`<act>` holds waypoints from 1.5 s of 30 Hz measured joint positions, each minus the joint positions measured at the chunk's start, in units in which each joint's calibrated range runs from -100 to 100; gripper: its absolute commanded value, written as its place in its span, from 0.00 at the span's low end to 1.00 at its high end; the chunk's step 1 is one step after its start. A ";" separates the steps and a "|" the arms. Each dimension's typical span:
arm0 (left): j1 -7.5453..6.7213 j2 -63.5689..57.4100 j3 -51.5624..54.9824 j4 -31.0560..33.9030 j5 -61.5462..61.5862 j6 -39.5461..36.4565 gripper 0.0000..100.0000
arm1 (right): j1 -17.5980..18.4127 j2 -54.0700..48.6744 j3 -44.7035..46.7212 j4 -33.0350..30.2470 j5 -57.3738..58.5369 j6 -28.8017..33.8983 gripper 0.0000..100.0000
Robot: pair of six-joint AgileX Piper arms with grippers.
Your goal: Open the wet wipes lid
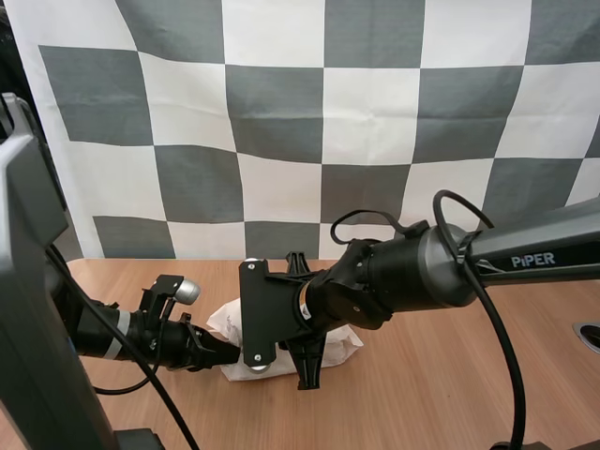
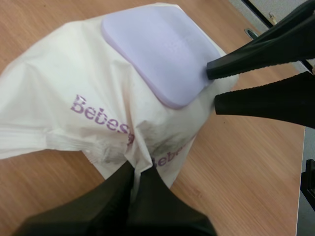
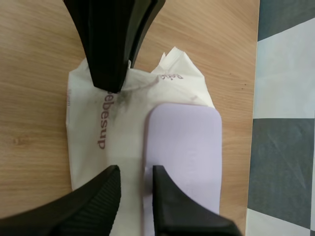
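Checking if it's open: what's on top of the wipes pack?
A lilac lid, flat and shut, with the right gripper open at its edge. What lies beneath is hidden.

The wet wipes pack (image 1: 342,345) lies on the table (image 1: 450,375) at the high view's lower centre. My left gripper (image 1: 230,354) touches its left end, my right gripper (image 3: 135,173) its lid (image 3: 184,142).

A wooden table (image 1: 469,394) spans the scene from left to right. It is light brown, with fine grain running from front to back and a few faint darker streaks. The top is matt and plain. At the far right of the table a round grommet (image 1: 589,335) is set flush into the wood, a pale ring around a dark opening, with bare wood all around it.
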 measured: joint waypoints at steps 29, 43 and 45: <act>0.00 0.00 0.00 0.00 0.00 -0.10 0.00 | -1.23 1.97 0.00 -0.04 -2.22 0.11 0.35; 0.00 0.00 0.00 -0.21 0.00 -0.10 0.00 | -1.23 2.05 0.00 -0.04 -4.86 0.26 0.15; 0.00 0.00 0.00 -0.21 0.00 -0.10 0.00 | -1.23 2.05 0.00 -0.04 -4.86 0.26 0.01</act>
